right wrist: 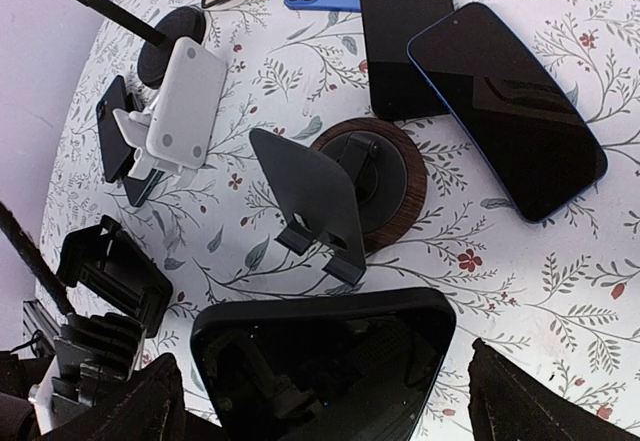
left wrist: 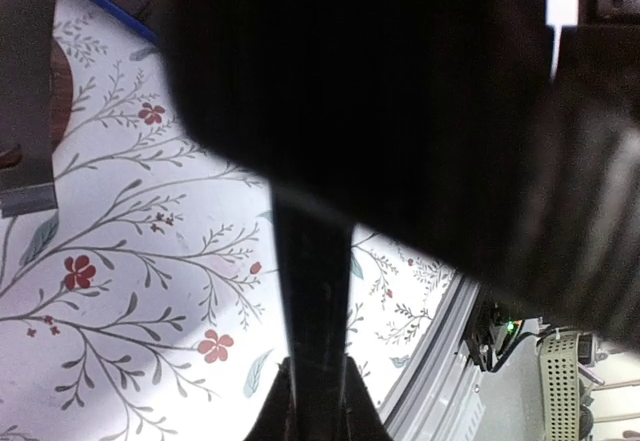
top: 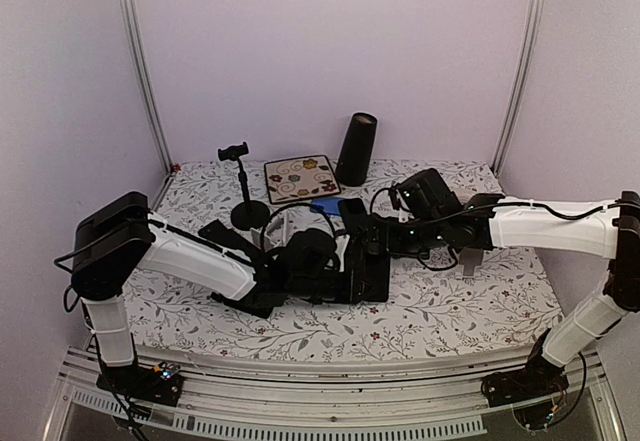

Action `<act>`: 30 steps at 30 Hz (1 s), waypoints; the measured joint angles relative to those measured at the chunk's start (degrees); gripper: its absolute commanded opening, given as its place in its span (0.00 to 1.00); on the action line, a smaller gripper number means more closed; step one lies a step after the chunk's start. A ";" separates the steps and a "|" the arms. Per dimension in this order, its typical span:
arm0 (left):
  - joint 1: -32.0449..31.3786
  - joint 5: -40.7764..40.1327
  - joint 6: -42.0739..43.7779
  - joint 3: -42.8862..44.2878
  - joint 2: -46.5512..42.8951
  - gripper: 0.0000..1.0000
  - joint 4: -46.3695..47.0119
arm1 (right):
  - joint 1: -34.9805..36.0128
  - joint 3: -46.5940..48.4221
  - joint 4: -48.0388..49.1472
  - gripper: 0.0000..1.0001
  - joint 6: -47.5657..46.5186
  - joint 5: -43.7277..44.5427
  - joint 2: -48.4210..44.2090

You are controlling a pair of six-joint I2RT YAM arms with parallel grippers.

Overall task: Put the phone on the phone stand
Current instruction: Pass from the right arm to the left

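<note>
Left gripper (left wrist: 312, 386) clenched, seemingly on black phone (right wrist: 320, 351) edge; right gripper (right wrist: 328, 406) released, straddling it.

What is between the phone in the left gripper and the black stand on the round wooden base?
Nothing visible. In the right wrist view the phone sits just short of the stand, with only bare tablecloth between them. The spare black phone and the blue-edged phone lie beyond the stand.

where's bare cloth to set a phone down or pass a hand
Free: the cloth along the near edge, and the back right corner beside the black speaker. Crowded: the middle, where phones and stands cluster.
</note>
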 measured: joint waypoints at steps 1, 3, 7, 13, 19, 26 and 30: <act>-0.02 -0.22 0.48 0.00 -0.20 0.00 -0.13 | 0.00 -0.04 -0.07 0.99 -0.02 0.20 -0.57; -0.07 -1.03 1.53 -0.15 -0.83 0.00 -0.20 | 0.02 -0.07 -0.04 0.99 -0.24 0.50 -2.08; -0.39 -2.19 3.76 -0.92 -2.89 0.00 -0.39 | 0.02 -0.07 0.57 0.99 -0.83 0.94 -5.51; -1.25 -4.26 7.43 -2.49 -6.51 0.00 -1.03 | 0.07 -0.09 2.01 0.99 -1.44 2.51 -11.63; -1.81 -6.73 11.63 -2.56 -9.14 0.00 -2.97 | 0.07 0.15 2.19 0.99 -3.02 5.57 -16.79; -2.95 -9.11 16.79 -2.51 -11.87 0.00 -4.50 | 0.07 -1.70 5.92 0.99 -5.70 5.81 -23.23; -4.24 -10.43 19.69 -1.53 -12.44 0.00 -5.20 | 0.07 -1.99 7.91 0.99 -7.13 0.92 -23.85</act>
